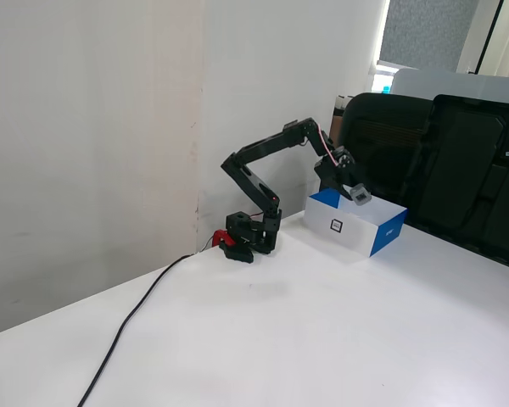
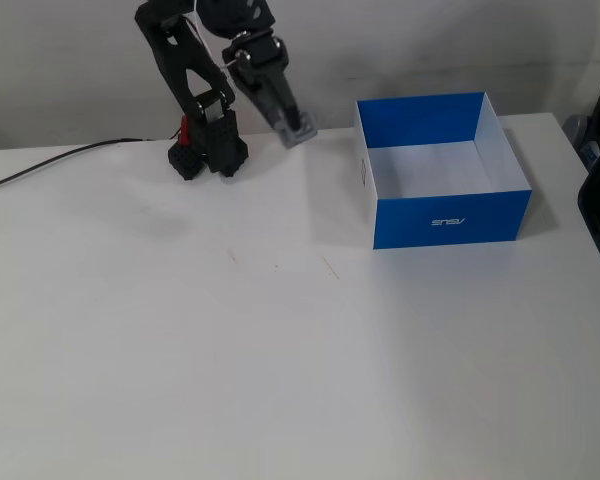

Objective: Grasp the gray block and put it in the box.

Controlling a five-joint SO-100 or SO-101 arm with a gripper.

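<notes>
Right of the raised black gripper [image 2: 298, 128], which clamps the small dark-gray cube [image 2: 300, 130], the shallow blue, white-lined box [image 2: 450, 217] sits apart, its near rim clear.

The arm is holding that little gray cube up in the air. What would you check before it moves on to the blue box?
1. The gripper is shut on the gray block: ok.
2. Block lifted clear of the table: ok.
3. The box is open and looks empty: ok.
4. Block over the box opening: not ok; in a fixed view it hangs short of the box's wall.
5. Block higher than the rim: ok.
6. How firm the grip is: cannot tell.
</notes>
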